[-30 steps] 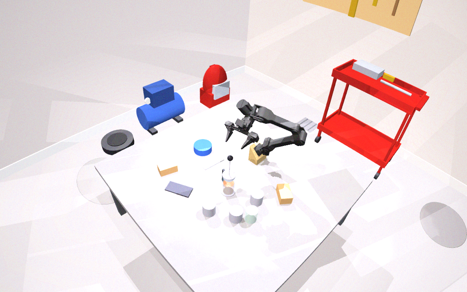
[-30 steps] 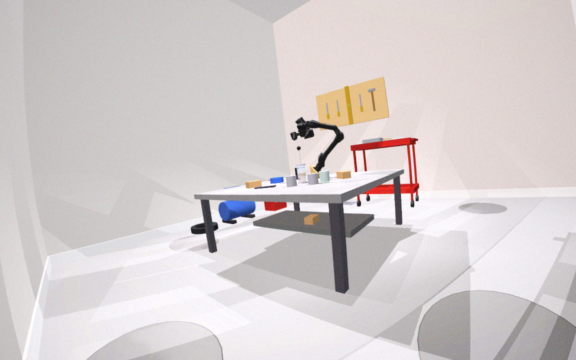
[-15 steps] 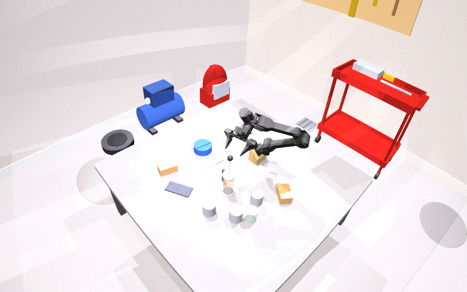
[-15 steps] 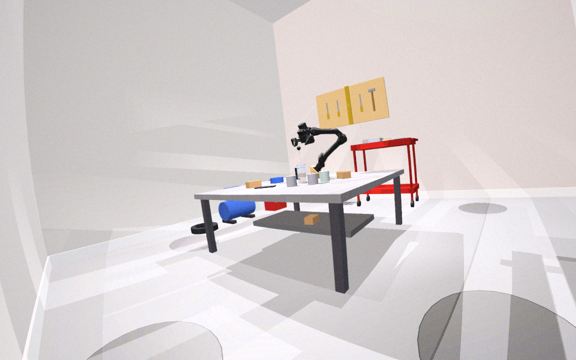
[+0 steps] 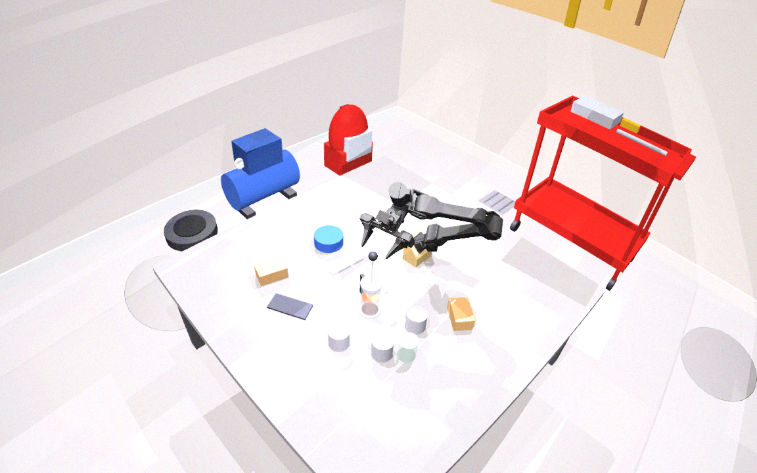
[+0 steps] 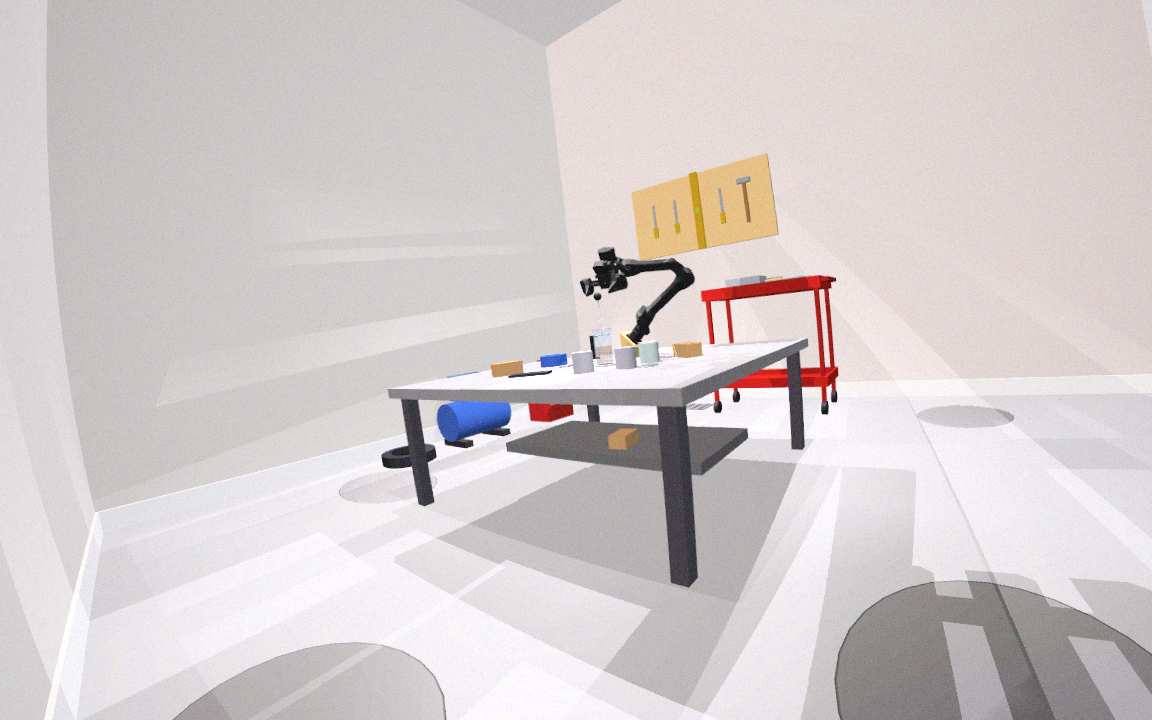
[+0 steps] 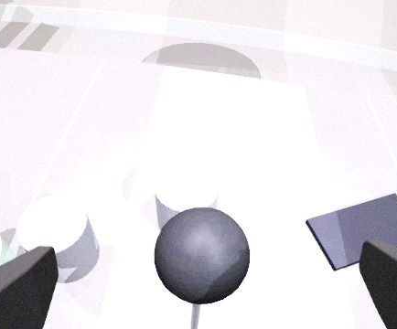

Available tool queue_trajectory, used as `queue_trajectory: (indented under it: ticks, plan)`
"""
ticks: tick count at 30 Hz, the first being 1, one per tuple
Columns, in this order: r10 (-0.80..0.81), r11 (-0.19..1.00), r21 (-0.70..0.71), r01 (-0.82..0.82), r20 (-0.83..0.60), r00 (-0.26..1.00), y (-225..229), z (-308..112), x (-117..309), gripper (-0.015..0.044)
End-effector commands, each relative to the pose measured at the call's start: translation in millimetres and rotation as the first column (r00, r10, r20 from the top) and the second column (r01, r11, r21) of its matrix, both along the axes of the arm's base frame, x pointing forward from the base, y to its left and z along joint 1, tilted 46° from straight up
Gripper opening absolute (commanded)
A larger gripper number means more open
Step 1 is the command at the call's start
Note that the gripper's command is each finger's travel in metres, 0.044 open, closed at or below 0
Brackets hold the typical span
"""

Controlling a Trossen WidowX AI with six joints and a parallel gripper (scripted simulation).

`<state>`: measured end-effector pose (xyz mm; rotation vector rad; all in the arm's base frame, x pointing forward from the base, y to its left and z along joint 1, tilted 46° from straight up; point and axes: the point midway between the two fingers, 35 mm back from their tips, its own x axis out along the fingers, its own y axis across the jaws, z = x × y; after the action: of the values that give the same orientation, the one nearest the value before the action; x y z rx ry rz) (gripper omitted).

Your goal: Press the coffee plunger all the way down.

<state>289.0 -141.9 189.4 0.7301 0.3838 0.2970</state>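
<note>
The coffee press [image 5: 370,301] [image 6: 602,345] stands upright on the table [image 5: 311,376] [image 6: 544,393]. Its plunger is up: the thin rod [image 5: 372,271] [image 7: 195,316] rises well above the lid and ends in a dark round knob [image 5: 372,256] [image 6: 597,296] [image 7: 202,256]. My gripper [image 5: 375,251] [image 6: 603,285] [image 7: 213,260] is wide open and holds nothing. It is tilted, close to the knob. In the wrist view the knob shows between the two fingers, touching neither. Exact depth between fingertips and knob is hard to tell.
Grey cups [image 5: 339,339] [image 5: 382,348] [image 5: 416,320] and a pale green cup [image 5: 406,349] stand in front of the press. A dark flat slab [image 5: 290,306] [image 7: 365,233], orange blocks [image 5: 271,274] [image 5: 461,314] and a blue round tin [image 5: 328,238] lie around it.
</note>
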Motion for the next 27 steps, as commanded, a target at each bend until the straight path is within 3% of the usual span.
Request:
queue_trajectory:
  ticks: [1,9,21,27]
  plan:
    - [-0.004,1.000,0.005,0.004,-0.001,1.000,4.1,-2.0,5.7,0.0440]
    - [-0.006,1.000,0.008,0.006,0.005,1.000,8.7,-2.5,13.4,0.0440]
    - [-0.006,1.000,0.008,0.006,0.005,1.000,8.7,-2.5,13.4,0.0125]
    - [-0.006,1.000,0.008,0.006,0.005,1.000,8.7,-2.5,13.4,0.0120]
